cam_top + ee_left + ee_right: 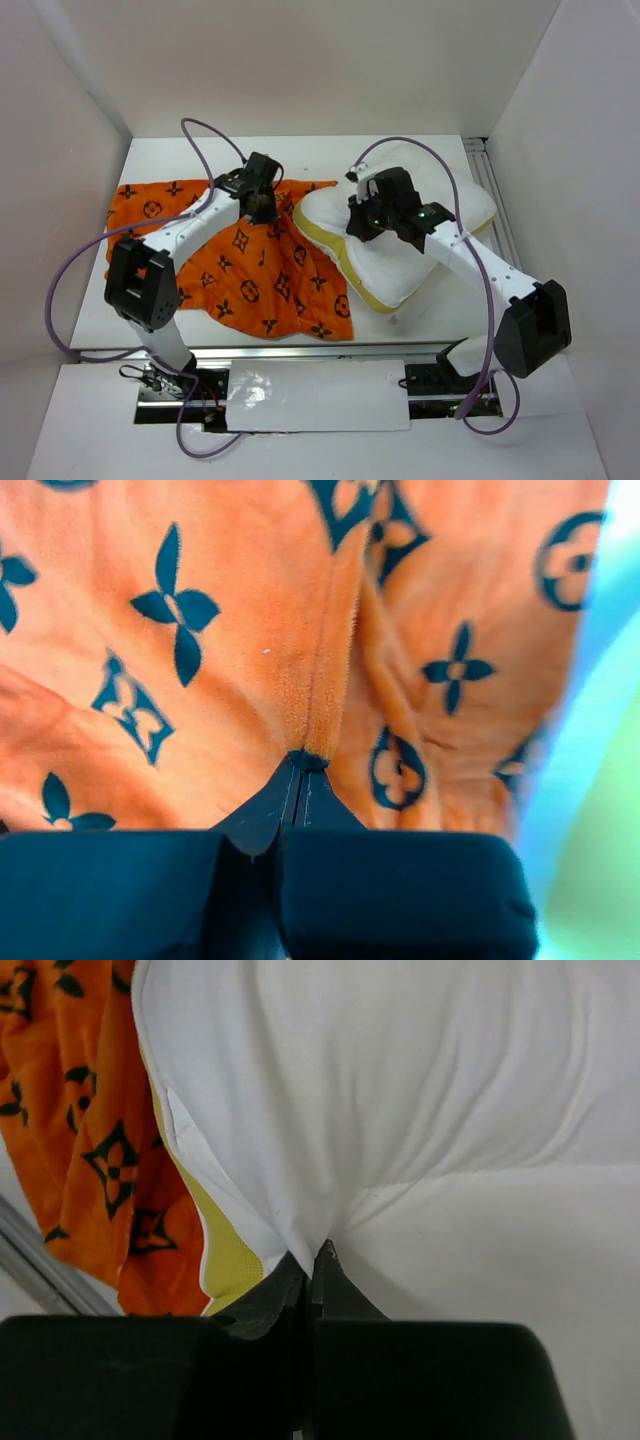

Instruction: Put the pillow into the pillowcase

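While the pillowcase [250,275] is spread on the left of the table [300,150], a fold at its far right part is pinched by the closed left gripper [300,765]. The pillow [385,275], lying just right and touching it, is clamped in the closed right gripper [318,1255] beside the yellow seam.

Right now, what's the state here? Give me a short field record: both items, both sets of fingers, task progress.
pillowcase: orange, rumpled, lying on the left
pillow: white, right of it, edges meeting
left fingers: shut, pinching a pillowcase fold
right fingers: shut, pinching pillow fabric
progress: pillow not yet inside pillowcase
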Motion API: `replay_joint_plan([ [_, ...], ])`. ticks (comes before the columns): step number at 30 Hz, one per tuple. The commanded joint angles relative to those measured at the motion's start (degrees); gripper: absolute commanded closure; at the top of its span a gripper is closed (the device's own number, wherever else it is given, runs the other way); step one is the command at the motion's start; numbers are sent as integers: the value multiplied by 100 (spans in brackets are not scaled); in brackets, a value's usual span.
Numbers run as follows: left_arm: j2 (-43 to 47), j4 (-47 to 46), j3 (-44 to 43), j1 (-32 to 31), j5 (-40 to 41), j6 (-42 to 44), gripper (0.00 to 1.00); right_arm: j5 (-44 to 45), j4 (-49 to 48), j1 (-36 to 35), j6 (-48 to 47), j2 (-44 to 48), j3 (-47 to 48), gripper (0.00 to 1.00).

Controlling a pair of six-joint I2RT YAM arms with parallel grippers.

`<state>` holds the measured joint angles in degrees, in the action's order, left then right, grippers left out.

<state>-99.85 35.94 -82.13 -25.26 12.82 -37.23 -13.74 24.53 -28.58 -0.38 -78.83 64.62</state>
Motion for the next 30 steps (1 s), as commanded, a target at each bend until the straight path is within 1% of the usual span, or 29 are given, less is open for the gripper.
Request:
replay_joint_plan([
  [1,309,132,-163,21,-139,243,100,-506,25,-341,-269,-115,385,100],
  [3,449,132,-102,21,-139,243,100,-507,78,-560,-331,-343,446,100],
  [5,520,132,-41,-32,-210,243,100,-332,-10,-623,-384,-650,498,100],
  [9,739,185,13,-84,-376,243,100,-331,69,-859,-568,-1222,762,100],
  [11,791,185,13,-137,-377,243,100,-454,-62,-921,-620,-1467,815,100],
  [13,845,185,13,-138,-456,243,100,-454,-116,-922,-621,-1626,1104,100],
  [16,897,123,65,-330,-736,243,100,-883,-605,-922,-691,-1863,1482,100],
  [18,897,123,65,-409,-737,243,100,-1050,-782,-922,-691,-1995,1719,100],
  [20,897,123,65,-480,-807,243,100,-1104,-836,-922,-569,-2284,2220,100],
  [22,950,62,65,-551,-886,243,100,-1105,-1195,-869,-359,-2470,2571,100],
  [25,1002,0,65,-603,-1026,243,100,-1053,-1774,-807,11,-2759,2748,100],
  [26,1003,0,65,-603,-1027,243,100,-965,-1951,-720,316,-2761,2801,100],
  [27,1073,0,135,-656,-1027,243,100,-903,-2257,-632,493,-2761,2680,100],
  [28,1073,0,196,-656,-1027,182,100,-798,-3034,-579,721,-2761,2531,100],
  [29,1143,0,197,-656,-1079,181,100,-728,-3425,-527,1237,-2761,2181,100],
  [30,1144,0,258,-656,-1080,181,100,-657,-3794,-526,1442,-2761,1995,100],
])
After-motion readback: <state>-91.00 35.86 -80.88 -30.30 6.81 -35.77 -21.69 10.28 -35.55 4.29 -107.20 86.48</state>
